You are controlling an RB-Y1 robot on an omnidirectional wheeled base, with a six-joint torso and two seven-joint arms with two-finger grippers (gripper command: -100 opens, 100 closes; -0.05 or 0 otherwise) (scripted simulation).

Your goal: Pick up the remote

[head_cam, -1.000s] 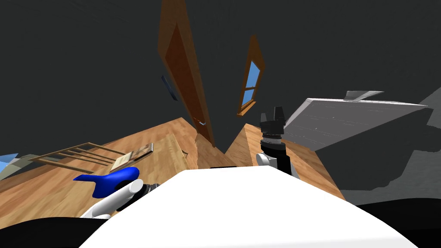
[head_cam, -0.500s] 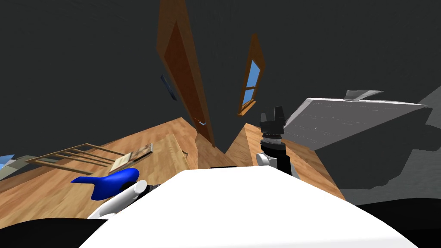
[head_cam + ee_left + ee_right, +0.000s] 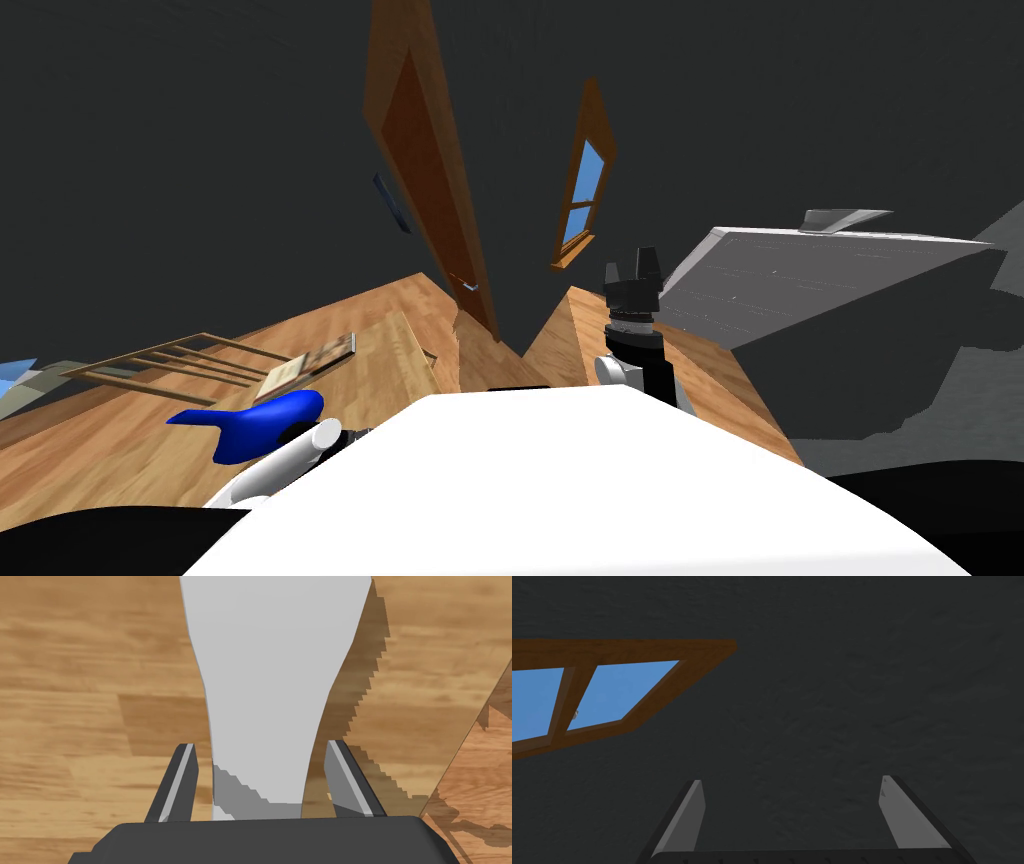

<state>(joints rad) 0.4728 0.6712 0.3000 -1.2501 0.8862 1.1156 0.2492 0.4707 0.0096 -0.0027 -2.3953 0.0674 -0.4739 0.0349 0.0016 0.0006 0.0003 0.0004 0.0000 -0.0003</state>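
Left wrist view, left hand (image 3: 261, 744) open astride grey flared shape (image 3: 275, 651), right hand (image 3: 792, 779) open

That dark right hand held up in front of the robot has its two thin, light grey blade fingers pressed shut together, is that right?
Not quite. The right gripper is held up in front of the robot, but its two thin, light grey blade fingers are not pressed shut. They stand open, well apart, with nothing between them. The right wrist view shows this.
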